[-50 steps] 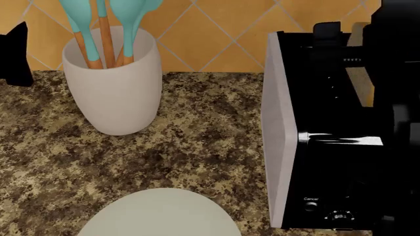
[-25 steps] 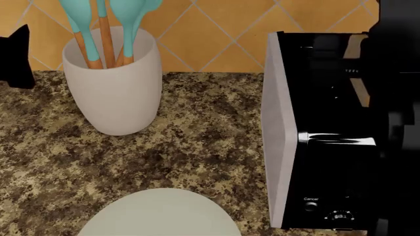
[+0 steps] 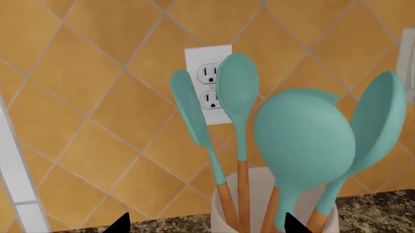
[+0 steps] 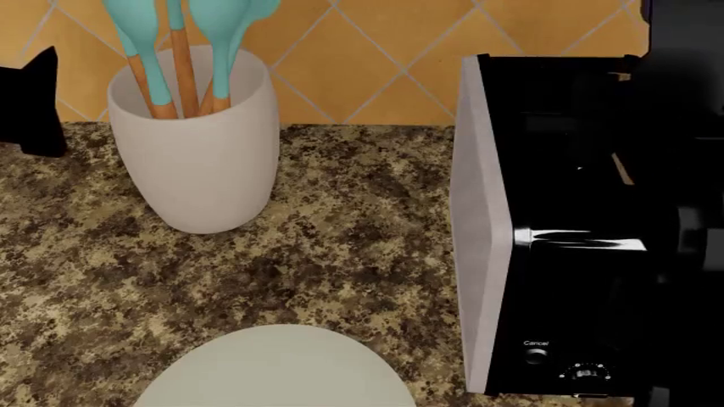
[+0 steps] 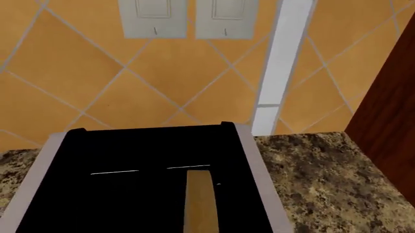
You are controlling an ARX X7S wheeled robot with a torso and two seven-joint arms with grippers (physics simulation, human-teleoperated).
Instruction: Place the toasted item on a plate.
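The toasted item (image 5: 199,204) stands on edge in a slot of the black toaster (image 5: 116,194); only its golden-brown crust shows. In the head view it is a thin tan sliver (image 4: 620,170) beside my black right arm (image 4: 679,102), which hangs over the toaster (image 4: 543,280). The right gripper's fingers cannot be told apart from the black toaster. The off-white plate (image 4: 271,369) lies on the counter at the front, left of the toaster. My left gripper (image 3: 204,225) is open and empty, left of the utensil jar (image 3: 272,213); a bit of it shows at the far left (image 4: 29,102).
A tall white utensil jar (image 4: 203,161) with teal spoons stands at the back left on the granite counter (image 4: 339,237). The tiled wall carries an outlet (image 3: 209,82) and switches (image 5: 188,19). A brown cabinet side (image 5: 389,121) stands right of the toaster.
My right arm has moved across the top of the toaster, covering most of the toast that showed in the head view. The left gripper shifted slightly.
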